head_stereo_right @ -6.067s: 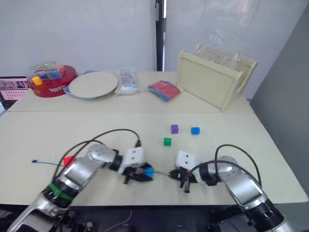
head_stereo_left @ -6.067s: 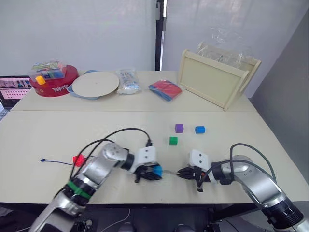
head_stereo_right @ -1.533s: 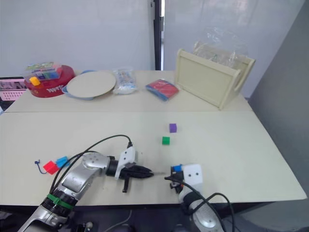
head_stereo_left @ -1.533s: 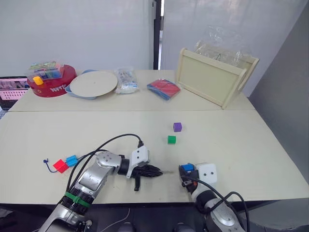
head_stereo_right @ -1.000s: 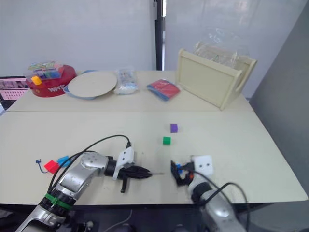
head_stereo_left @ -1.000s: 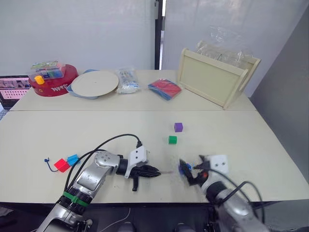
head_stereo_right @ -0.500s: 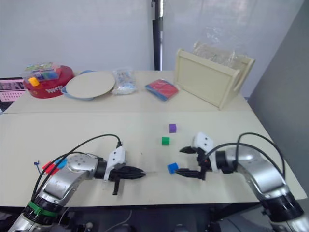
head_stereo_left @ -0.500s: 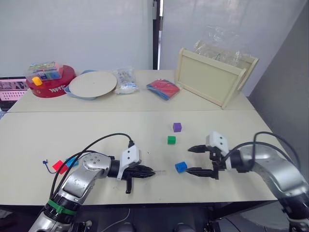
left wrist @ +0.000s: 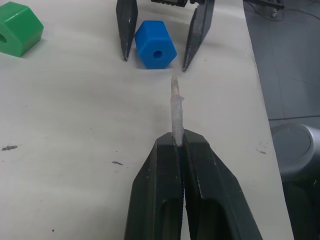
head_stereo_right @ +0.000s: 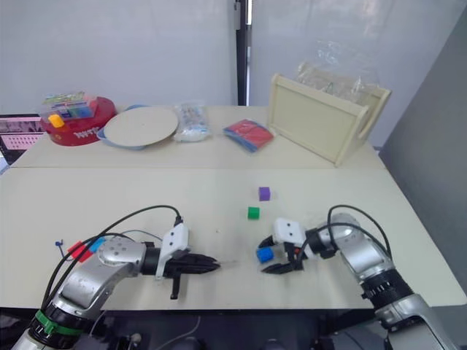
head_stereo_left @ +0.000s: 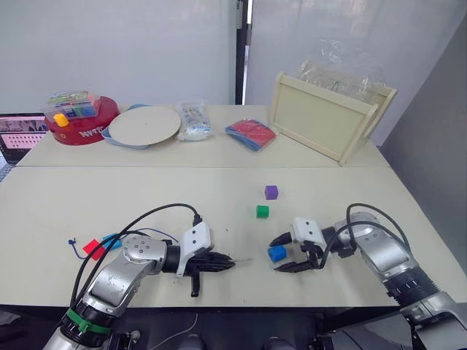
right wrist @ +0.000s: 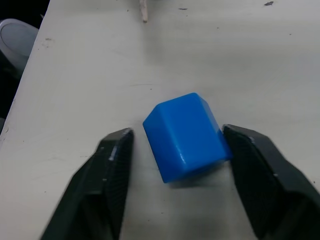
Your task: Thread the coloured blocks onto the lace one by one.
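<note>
Since the earlier frame the right gripper (head_stereo_left: 287, 254) has closed in around the blue block (head_stereo_left: 276, 253) at lower centre — fingers spread, ungrasped; left gripper (head_stereo_left: 225, 265) pinches the lace (left wrist: 176, 109) tip. Next: grip, align hole.

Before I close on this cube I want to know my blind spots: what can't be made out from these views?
- Blue cube: in the right wrist view its hole faces away; whether the right gripper's fingers touch it is unclear.
- Lace: its cord is hidden inside the left gripper's shut fingers and behind the arm.
- Red cube and second blue cube: too small to confirm they sit on the lace.
</note>
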